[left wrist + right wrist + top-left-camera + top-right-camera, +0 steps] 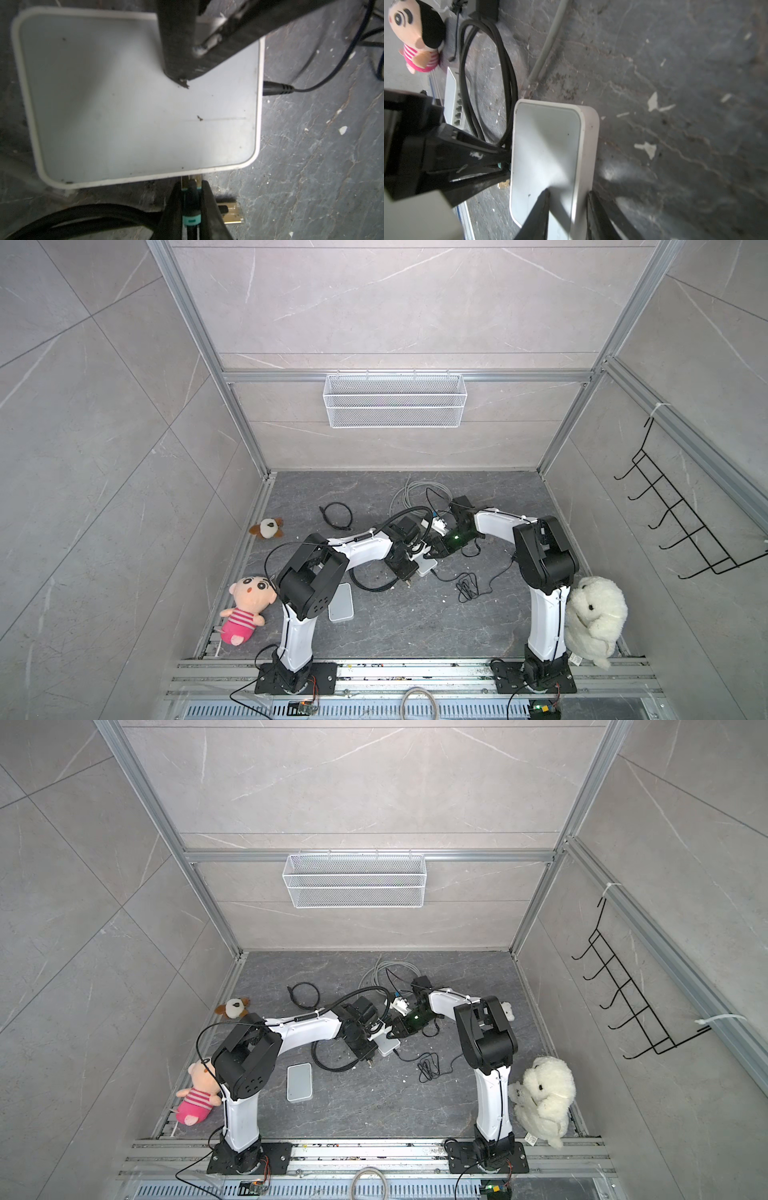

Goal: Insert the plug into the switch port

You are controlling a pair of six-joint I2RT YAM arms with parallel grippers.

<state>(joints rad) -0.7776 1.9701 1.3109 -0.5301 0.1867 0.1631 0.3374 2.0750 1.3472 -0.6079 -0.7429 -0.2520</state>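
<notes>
The white switch (135,104) lies flat on the dark floor in the middle of both top views (427,568) (387,1047). My left gripper (190,187) is shut on the plug (190,199), a black one with a teal band on a black cable. The plug's tip meets the switch's side edge; the port itself is hidden. My right gripper (568,195) is opening around the switch (548,149), one finger on its top face and the other against its side wall. The right gripper's finger (180,52) is over the top face in the left wrist view.
A thin black power lead (276,88) is plugged into the switch's other side. A second white switch (340,601) lies nearer the left arm's base. Black cable loops (488,72), a grey cable coil (409,493) and plush toys (245,610) (594,618) lie around.
</notes>
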